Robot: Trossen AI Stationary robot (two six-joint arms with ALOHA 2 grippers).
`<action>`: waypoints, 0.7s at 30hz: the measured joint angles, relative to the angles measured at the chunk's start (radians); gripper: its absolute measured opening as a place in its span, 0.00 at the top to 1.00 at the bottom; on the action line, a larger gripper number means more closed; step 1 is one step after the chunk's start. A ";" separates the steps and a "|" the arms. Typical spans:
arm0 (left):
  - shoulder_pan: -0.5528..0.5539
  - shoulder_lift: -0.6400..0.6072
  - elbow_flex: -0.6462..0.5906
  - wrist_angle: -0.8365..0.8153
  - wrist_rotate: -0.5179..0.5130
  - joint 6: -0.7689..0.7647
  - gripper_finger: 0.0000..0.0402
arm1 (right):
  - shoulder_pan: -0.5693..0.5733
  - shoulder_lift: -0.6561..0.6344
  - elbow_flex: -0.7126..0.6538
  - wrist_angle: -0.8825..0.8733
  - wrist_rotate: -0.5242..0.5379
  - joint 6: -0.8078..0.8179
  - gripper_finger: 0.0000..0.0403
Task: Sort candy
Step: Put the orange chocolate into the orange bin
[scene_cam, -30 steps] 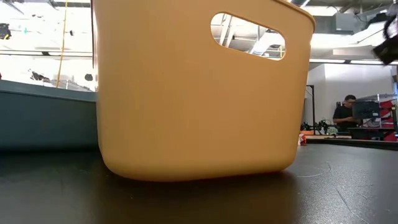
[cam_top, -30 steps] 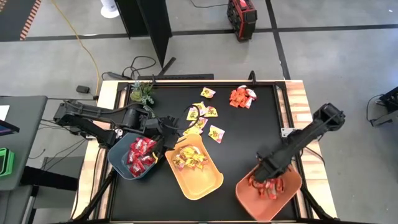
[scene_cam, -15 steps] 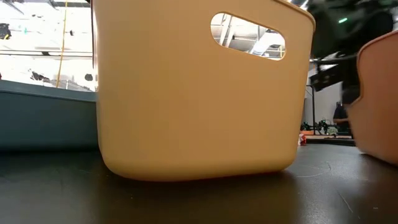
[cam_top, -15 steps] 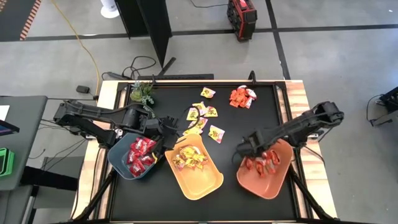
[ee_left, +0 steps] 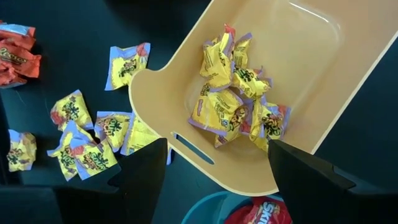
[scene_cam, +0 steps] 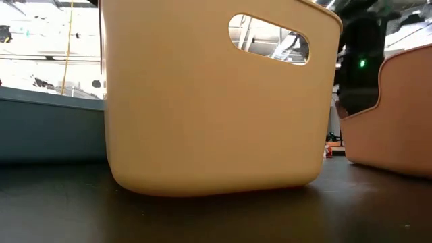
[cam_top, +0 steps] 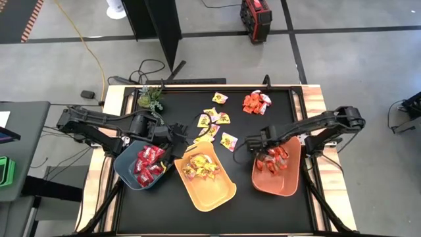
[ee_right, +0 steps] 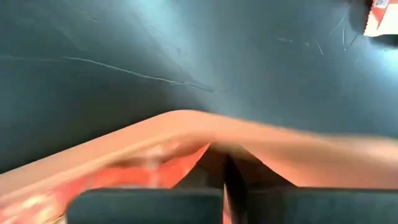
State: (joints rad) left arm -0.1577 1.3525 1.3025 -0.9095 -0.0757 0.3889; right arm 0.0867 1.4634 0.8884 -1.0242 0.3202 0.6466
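You see a grey concrete floor around the black table (cam_top: 263, 79), loose candy (cam_top: 217, 122) mid-table and more in three bins; the right gripper (cam_top: 255, 141) pinches the orange bin (cam_top: 279, 181) rim, the left gripper (cam_top: 179, 135) gapes wide beside the yellow bin (cam_top: 217, 187)

Grey concrete floor (cam_top: 355, 72), yellow cable (cam_top: 92, 52), red case (cam_top: 256, 12), wood-edged black table (cam_top: 314, 105)
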 joint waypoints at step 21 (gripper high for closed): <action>0.086 0.000 -0.007 0.215 -0.111 -0.044 0.31 | -0.617 0.054 0.573 -0.172 -0.136 -0.326 0.39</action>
State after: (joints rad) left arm -0.0720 1.3525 1.2955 -0.6945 -0.1868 0.3453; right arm -0.5307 1.5176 1.4613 -1.1964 0.1845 0.3210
